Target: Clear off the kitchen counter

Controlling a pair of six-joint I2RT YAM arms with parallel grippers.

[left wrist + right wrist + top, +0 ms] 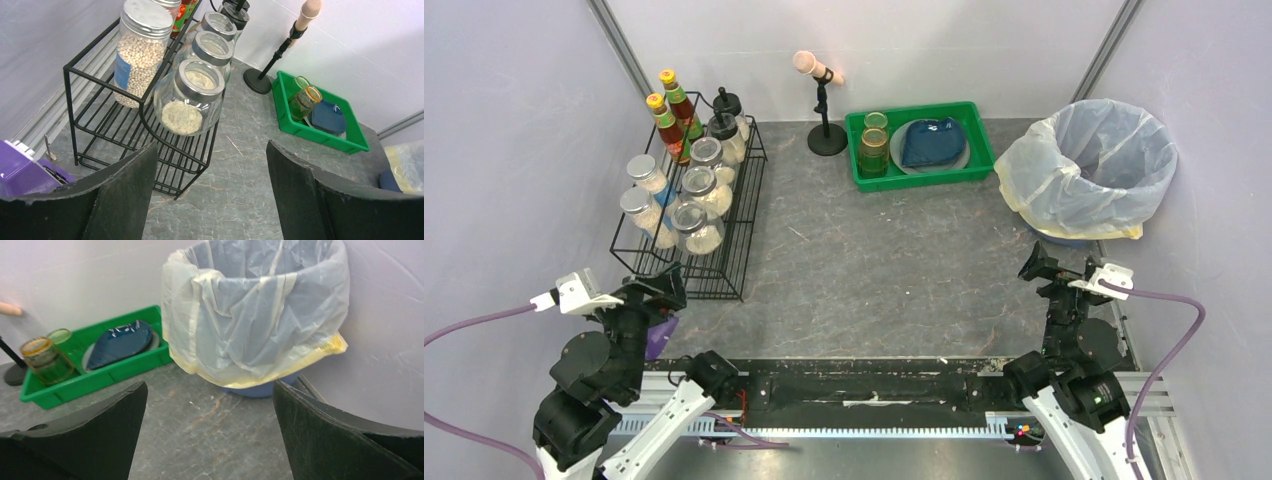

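1. i found the black wire rack on the left side of the kitchen counter. it carried several glass jars with metal lids, and two sauce bottles at its far end.
2. a green tray sat against the back wall. it held two tinted tumblers and a blue item lying on a grey plate.
3. a black stand topped by a pale cylinder stood just left of the tray.
4. a bin lined with a translucent bag occupied the far right corner.
5. a purple object lay beside the left arm, near the rack's near end. i could not tell what it was.
6. the counter ran from the black rail at the near edge to the back wall, under all of the above.
7. the left gripper had its jaws spread wide. it held and touched nothing, and hung above the counter just before the rack's near corner.
8. the right gripper was likewise spread wide, with nothing between its jaws. it faced the bin, apart from it.
9. the counter was flat, dark grey and mottled like stone, with faint scratches. the rack was thin black wire. the jars were rounded clear glass holding pale grains and powder. the tray was smooth rectangular plastic, and the bag was crinkled film.
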